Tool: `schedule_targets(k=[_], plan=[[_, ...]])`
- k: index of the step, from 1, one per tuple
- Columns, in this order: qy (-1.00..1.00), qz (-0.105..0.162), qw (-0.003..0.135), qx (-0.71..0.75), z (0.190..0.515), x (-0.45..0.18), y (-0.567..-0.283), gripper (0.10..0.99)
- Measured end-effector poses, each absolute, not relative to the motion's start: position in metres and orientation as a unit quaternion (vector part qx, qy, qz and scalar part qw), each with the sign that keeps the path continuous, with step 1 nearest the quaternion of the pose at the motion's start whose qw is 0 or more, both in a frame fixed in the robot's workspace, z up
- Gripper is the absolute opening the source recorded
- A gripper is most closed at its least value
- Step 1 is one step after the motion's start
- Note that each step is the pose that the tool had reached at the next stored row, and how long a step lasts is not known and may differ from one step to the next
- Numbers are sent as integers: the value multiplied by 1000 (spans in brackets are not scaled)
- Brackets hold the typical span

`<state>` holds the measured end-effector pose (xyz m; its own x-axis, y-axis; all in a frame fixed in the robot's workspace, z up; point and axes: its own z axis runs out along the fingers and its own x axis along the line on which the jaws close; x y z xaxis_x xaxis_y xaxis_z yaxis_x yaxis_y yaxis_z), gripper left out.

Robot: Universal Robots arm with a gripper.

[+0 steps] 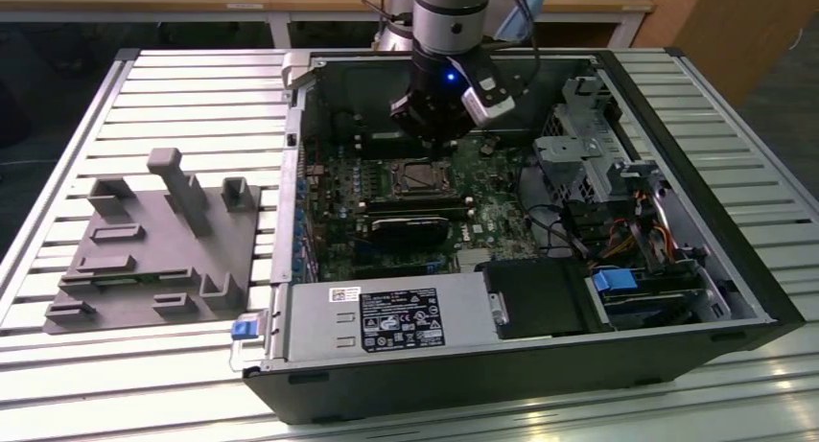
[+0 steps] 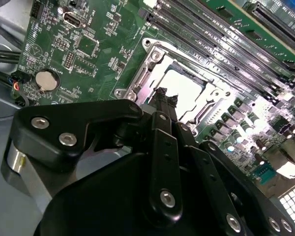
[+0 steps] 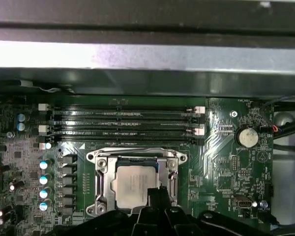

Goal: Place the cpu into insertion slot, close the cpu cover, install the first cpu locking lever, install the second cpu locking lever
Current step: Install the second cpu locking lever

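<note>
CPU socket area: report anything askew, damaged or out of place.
Nothing stands out. The cpu sits square in its socket with the cpu cover lying flat around it, and the gripper hovers at the socket's edge.

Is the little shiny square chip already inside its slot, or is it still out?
In. In the first wrist view the cpu lies flat inside the socket, and the cpu cover frames it. The gripper hangs just over it.
</note>
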<state>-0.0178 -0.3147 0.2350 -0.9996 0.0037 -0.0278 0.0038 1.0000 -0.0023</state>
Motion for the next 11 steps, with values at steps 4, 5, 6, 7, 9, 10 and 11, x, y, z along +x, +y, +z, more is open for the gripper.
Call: schedule_targets(k=[4,5,6,7,9,10,11], plan=[[1000,-1,14,2,243,-18,-315,106],[1000,-1,14,2,246,-18,-315,106],[1000,-1,14,2,248,-18,-315,106],[1000,-1,14,2,248,-18,-315,106],[1000,1,14,2,249,-18,-319,106],[1000,5,14,2,249,-18,-321,106],[1000,12,14,2,249,-18,-322,106]])
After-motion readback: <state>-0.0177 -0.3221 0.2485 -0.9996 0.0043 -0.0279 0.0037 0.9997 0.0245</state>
